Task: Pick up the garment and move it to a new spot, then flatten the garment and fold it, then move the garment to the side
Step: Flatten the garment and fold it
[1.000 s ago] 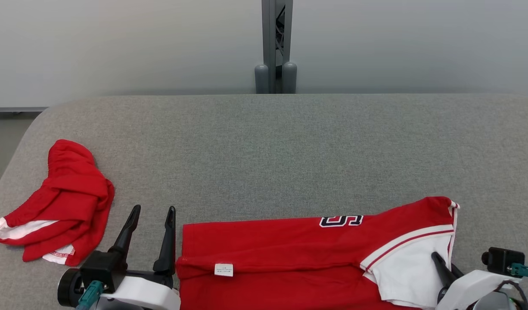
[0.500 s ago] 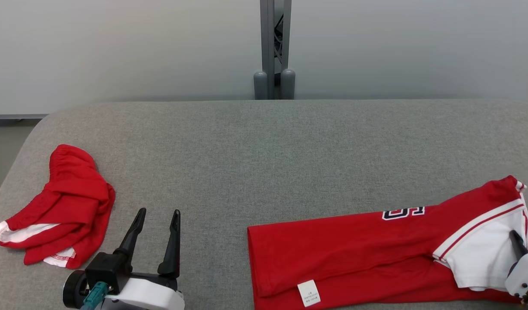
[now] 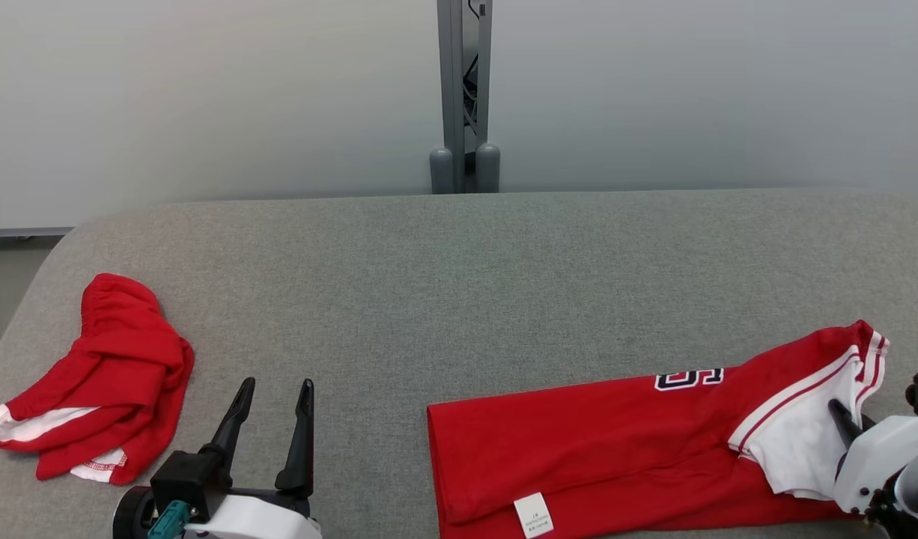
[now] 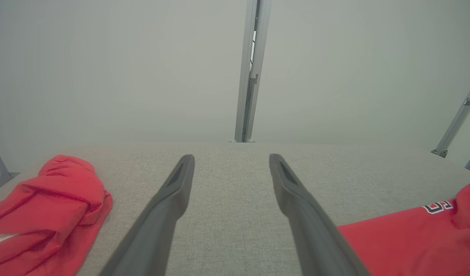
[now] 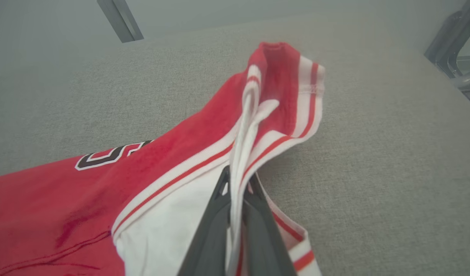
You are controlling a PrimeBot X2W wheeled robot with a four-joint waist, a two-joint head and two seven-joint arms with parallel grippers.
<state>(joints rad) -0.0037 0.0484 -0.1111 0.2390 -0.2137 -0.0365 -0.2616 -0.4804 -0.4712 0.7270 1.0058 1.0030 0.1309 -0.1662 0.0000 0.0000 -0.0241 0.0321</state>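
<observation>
On the near right of the grey table (image 3: 459,284), the folded red garment (image 3: 579,442) lay stretched out, its white-trimmed end pinched shut in the right claw (image 5: 235,183). The left claw (image 3: 275,385) hovered spread and empty, near a crumpled red cloth (image 3: 107,367).

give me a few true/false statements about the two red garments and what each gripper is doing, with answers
1. The right gripper is shut on the white-striped end of the folded garment. True.
2. The left gripper holds the crumpled garment. False: it is open, holds nothing and is apart from that garment.
3. The folded garment lies at the robot's left on the table. False: it lies at the right, and the crumpled garment is at the left.
4. A white label shows on the folded garment near its front edge. True.
</observation>
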